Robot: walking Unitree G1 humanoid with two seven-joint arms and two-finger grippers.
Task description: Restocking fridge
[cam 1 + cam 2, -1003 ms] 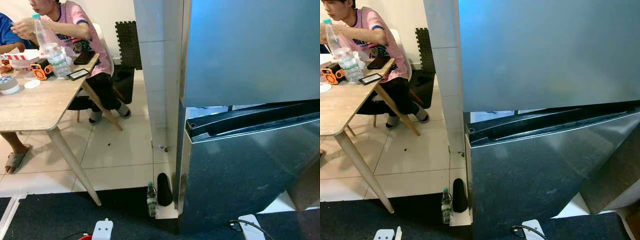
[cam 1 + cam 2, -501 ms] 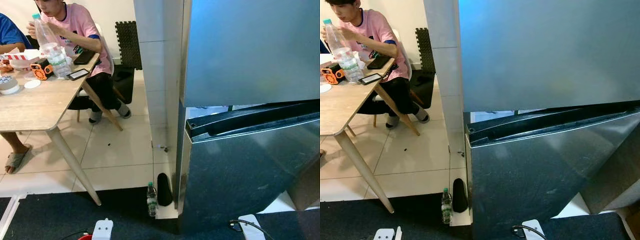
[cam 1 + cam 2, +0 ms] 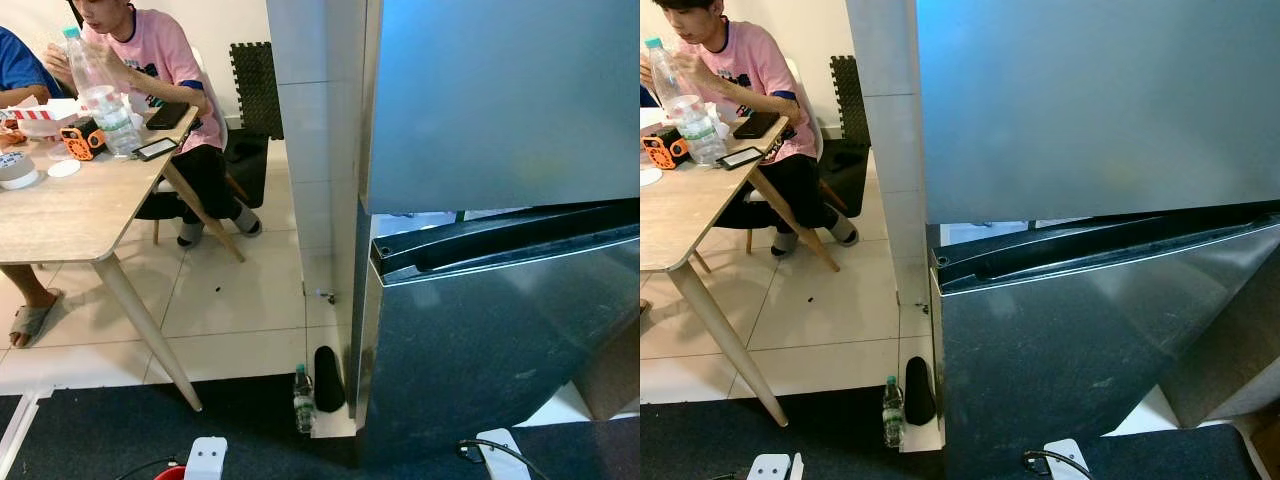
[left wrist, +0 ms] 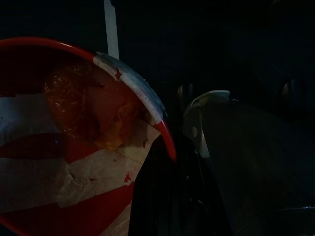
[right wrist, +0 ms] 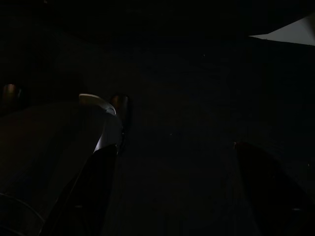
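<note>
Facing the fridge, its lower door ajar, with a bowl in my left gripper (image 4: pixel 172 167).

My left fingers are clamped on the rim of a red bowl (image 4: pixel 74 162), paper-lined, food inside, low in the dark. My right gripper (image 5: pixel 172 187) hangs spread, holding nothing. The fridge stands upright ahead; a small bottle (image 3: pixel 303 398) sits at its corner, a table (image 3: pixel 70 210) and person (image 3: pixel 160 80) farther left.
</note>
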